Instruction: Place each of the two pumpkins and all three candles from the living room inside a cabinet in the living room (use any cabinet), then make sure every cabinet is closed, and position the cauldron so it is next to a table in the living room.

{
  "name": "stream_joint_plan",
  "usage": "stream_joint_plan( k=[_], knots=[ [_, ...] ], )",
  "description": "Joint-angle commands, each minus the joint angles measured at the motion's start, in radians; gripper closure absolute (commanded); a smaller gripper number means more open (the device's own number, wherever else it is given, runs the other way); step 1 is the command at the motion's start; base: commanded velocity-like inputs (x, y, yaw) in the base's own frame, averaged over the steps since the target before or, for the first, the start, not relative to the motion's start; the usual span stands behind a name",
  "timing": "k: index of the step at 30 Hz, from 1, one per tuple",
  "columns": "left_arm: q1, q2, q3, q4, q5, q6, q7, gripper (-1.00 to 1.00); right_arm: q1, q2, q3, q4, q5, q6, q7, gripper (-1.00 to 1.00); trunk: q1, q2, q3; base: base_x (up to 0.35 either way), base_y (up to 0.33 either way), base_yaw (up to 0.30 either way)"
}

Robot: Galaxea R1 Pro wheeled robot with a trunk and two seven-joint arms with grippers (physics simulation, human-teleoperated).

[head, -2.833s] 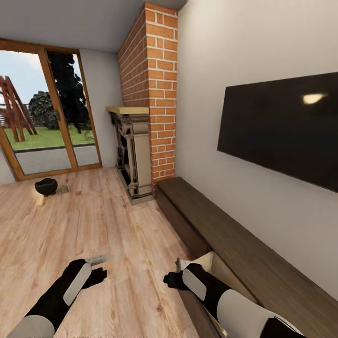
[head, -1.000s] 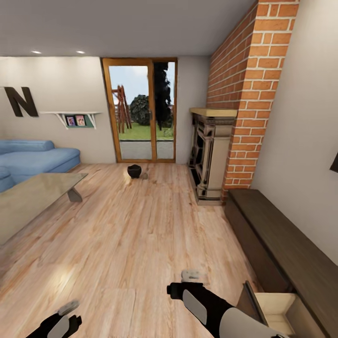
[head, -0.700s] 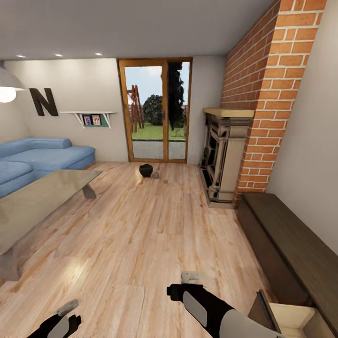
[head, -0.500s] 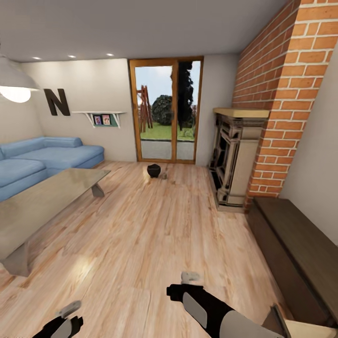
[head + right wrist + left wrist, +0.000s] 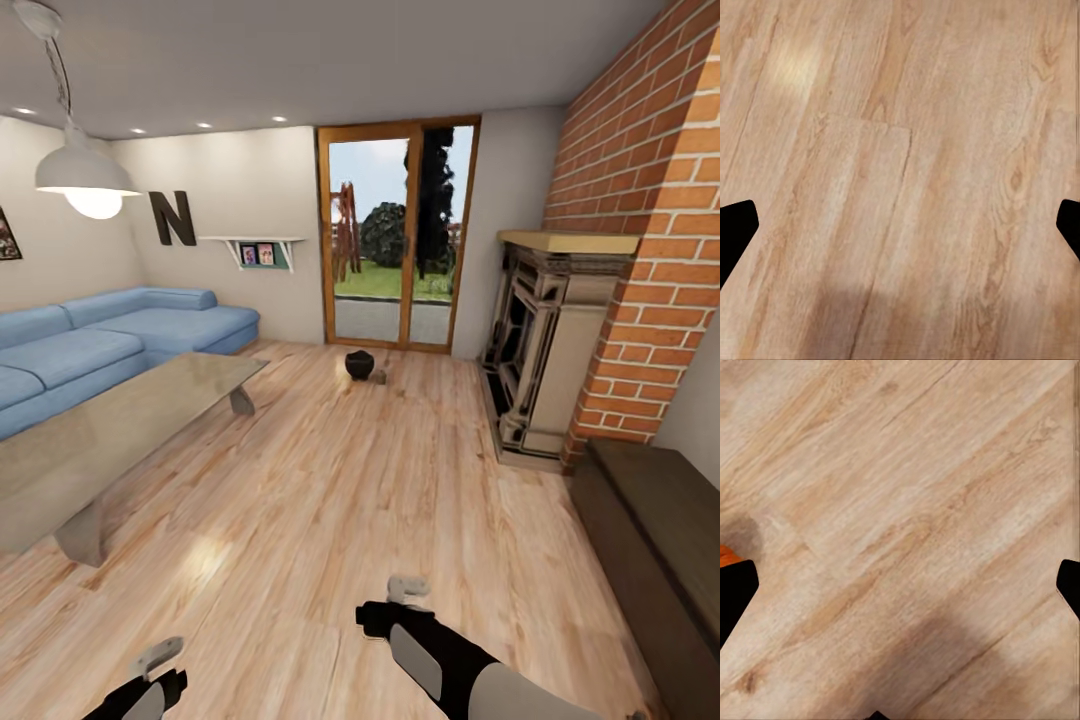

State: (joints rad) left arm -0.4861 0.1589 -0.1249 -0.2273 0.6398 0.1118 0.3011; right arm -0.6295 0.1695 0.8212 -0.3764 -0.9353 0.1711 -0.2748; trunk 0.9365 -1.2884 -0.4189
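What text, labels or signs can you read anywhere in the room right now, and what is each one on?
"N": a large dark letter mounted on the back wall above the blue sofa.
Two small framed pictures on the wall shelf: too small to read.
A dark framed picture at the left edge: cut off and unreadable.
Nothing else legible.

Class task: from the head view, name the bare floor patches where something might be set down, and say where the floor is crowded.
Bare: the floor between table and cabinet, and the floor before the fireplace. Crowded: by the glass door, where the cauldron stands with a small object beside it.
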Motion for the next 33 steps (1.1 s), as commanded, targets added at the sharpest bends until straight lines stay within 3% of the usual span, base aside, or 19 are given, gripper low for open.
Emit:
stream_joint_plan(
  k=[1,5,11,15,20,25,28,30,33],
  knots=[
    [0.000,0.001,-0.008,-0.003,0.006,0.005,0.007,-1.00,-0.001,-0.001,0.007,0.002,-0.006,-0.011,-0.007,-1.00,0.000,-0.001,-0.001,0.209,-0.212,0.025],
    [0.000,-0.002,-0.017,-0.001,0.006,0.005,-0.021,-1.00,-0.001,-0.001,0.007,0.011,-0.005,-0.034,-0.008,-1.00,0.000,-0.001,-0.001,0.212,-0.174,0.009],
    [0.000,0.002,-0.116,0.007,0.008,0.006,-0.261,-1.00,-0.001,-0.001,0.007,0.014,-0.007,-0.060,-0.008,-1.00,0.000,-0.001,-0.001,0.156,-0.030,0.001],
    [0.000,0.001,-0.135,0.008,0.008,0.005,-0.305,-1.00,-0.001,-0.001,0.006,0.024,-0.005,-0.065,-0.008,-1.00,0.000,-0.001,-0.001,0.029,-0.003,0.000],
    [0.000,0.005,-0.133,0.007,0.011,-0.010,-0.310,-1.00,-0.001,-0.001,0.006,0.026,-0.002,-0.065,-0.008,-1.00,0.000,-0.001,-0.001,0.132,0.050,0.000],
    [0.000,0.005,-0.132,0.013,0.017,-0.108,-0.308,-1.00,-0.001,-0.001,0.006,0.027,-0.006,-0.066,-0.008,-1.00,0.000,-0.001,-0.001,0.294,0.031,0.000],
    [0.000,0.002,-0.131,0.033,0.018,-0.128,-0.307,-1.00,-0.001,-0.001,0.006,0.027,-0.006,-0.067,-0.008,-1.00,0.000,-0.001,-0.001,0.322,0.005,0.000],
    [0.000,0.000,-0.130,0.040,0.018,-0.133,-0.265,-1.00,-0.001,-0.001,0.006,0.028,-0.007,-0.067,-0.008,-1.00,0.000,-0.001,-0.001,0.329,0.001,0.000],
    [0.000,-0.006,-0.132,0.043,0.016,-0.136,-0.147,-1.00,-0.001,-0.001,0.006,0.030,-0.010,-0.082,-0.008,-1.00,0.000,-0.001,-0.001,0.331,0.000,0.000]
  ],
)
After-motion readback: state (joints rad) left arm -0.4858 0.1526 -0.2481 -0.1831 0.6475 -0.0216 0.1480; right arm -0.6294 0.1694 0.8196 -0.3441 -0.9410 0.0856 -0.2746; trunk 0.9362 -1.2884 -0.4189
